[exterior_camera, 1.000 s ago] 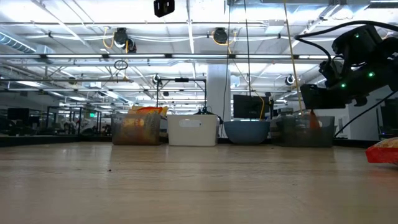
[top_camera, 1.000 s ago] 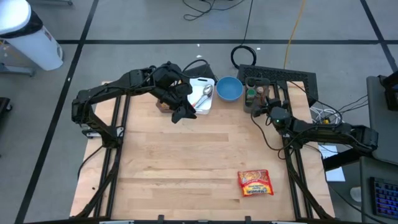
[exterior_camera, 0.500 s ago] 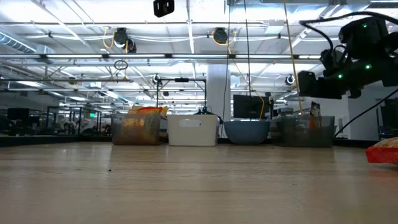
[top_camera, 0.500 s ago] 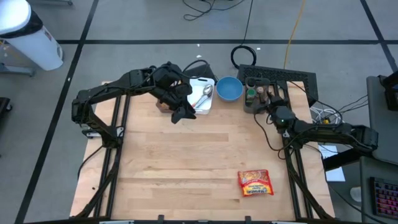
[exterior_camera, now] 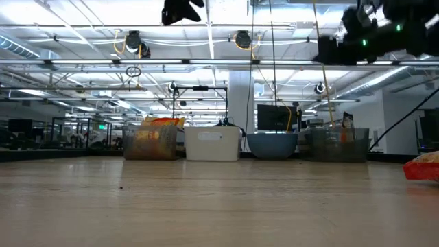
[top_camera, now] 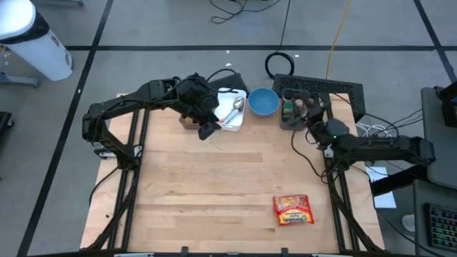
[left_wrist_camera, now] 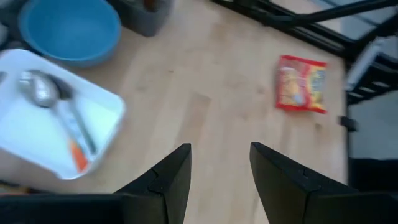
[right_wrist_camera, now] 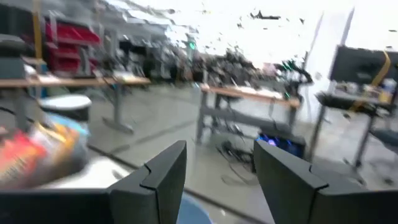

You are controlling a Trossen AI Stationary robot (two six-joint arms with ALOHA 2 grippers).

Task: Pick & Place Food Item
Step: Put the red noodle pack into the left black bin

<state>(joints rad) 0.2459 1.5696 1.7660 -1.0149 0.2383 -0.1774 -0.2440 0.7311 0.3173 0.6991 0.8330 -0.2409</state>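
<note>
The food item, a red and yellow packet (top_camera: pixel 293 210), lies flat on the wooden table near its right near corner. It also shows in the left wrist view (left_wrist_camera: pixel 301 83) and at the edge of the low view (exterior_camera: pixel 424 167). My left gripper (top_camera: pixel 207 130) hangs open above the table just near of the white tray, far from the packet, with nothing between its fingers (left_wrist_camera: pixel 219 149). My right gripper (top_camera: pixel 313 116) is raised high beside the dark container at the far right. It is open and empty and points out level into the room (right_wrist_camera: pixel 217 146).
Along the far edge stand a brown container holding an orange bag (exterior_camera: pixel 151 137), a white tray with a spoon (top_camera: pixel 232 111), a blue bowl (top_camera: pixel 263 102) and a dark container of bottles (top_camera: pixel 294 111). Bare wood spans the table's middle and left near part (top_camera: pixel 193 185).
My right gripper has risen from just above the dark container to well above it, and has tipped upward until it points level. My left gripper has tipped a little in place above the tray's near edge. The packet has not moved.
</note>
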